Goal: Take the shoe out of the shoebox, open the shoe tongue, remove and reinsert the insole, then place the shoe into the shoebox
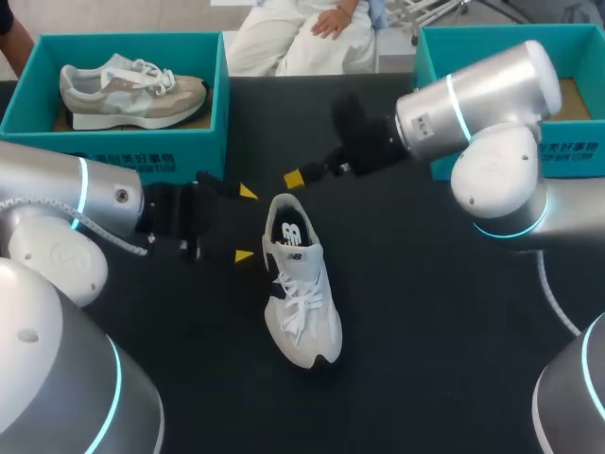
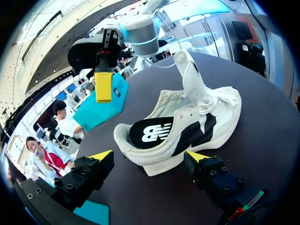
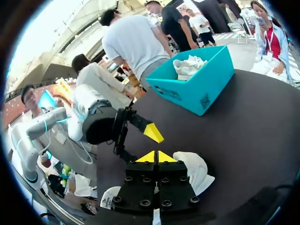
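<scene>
A white shoe (image 1: 301,284) lies on the black table near the middle, heel toward the far side. Its black insole (image 2: 152,132) shows inside and the tongue (image 2: 190,75) stands upright. My left gripper (image 1: 246,224) is open just left of the heel. In the left wrist view the left gripper (image 2: 149,157) has its fingers on either side of the heel end without touching. My right gripper (image 1: 295,178) is shut and empty, just beyond the heel. In its own view the right gripper (image 3: 154,156) hangs above the shoe (image 3: 192,166).
A teal shoebox (image 1: 203,142) at the back left holds a beige shoe (image 1: 132,90). Another teal shoebox (image 1: 577,104) stands at the back right, partly hidden by my right arm. Bare black table lies in front of and to the right of the white shoe.
</scene>
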Controlling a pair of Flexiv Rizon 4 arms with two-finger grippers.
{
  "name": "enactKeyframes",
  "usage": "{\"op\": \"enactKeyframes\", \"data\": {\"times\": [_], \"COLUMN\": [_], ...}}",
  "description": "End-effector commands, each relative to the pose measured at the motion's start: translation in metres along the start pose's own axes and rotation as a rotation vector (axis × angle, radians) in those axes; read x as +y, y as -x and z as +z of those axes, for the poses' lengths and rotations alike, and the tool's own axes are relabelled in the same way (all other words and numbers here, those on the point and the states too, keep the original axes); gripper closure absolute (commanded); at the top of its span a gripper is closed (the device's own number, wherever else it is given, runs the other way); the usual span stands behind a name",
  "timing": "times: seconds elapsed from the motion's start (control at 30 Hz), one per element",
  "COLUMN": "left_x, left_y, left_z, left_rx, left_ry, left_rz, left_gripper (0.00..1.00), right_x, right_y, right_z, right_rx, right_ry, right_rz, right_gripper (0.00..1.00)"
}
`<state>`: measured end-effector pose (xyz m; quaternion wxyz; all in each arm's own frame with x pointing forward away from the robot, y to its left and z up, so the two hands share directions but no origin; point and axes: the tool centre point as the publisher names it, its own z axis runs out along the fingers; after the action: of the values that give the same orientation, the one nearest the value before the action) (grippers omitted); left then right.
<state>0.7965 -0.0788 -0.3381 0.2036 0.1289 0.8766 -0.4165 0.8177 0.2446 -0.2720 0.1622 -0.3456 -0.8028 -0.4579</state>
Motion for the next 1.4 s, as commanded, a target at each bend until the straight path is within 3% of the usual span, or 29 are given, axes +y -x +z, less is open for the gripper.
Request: {"op": "enactKeyframes", "data": {"times": [0.03, 0.5, 0.63, 1.1, 1.4], "left_x": [0.004, 0.024, 0.03, 0.05, 0.052], "left_y": [0.002, 0.012, 0.017, 0.027, 0.034], "left_z": [-0.029, -0.075, -0.095, -0.137, -0.15], "left_rx": [0.02, 0.101, 0.115, 0.086, 0.093], "left_ry": [0.009, 0.115, 0.109, 0.139, 0.132], "left_rz": [-0.005, 0.004, -0.01, -0.016, -0.028], "left_gripper": [0.0, 0.0, 0.0, 0.0, 0.0], "right_x": [-0.006, -0.006, -0.006, -0.039, -0.046], "right_y": [0.0, 0.0, 0.0, 0.005, -0.002], "right_z": [0.006, 0.006, 0.006, 0.009, 0.009], "right_rx": [-0.298, -0.298, -0.298, -0.694, -0.814], "right_ry": [-0.154, -0.154, -0.154, -0.188, -0.202], "right_rz": [0.129, 0.129, 0.129, 0.251, 0.264], "right_gripper": [1.0, 1.0, 1.0, 1.0, 1.0]}}
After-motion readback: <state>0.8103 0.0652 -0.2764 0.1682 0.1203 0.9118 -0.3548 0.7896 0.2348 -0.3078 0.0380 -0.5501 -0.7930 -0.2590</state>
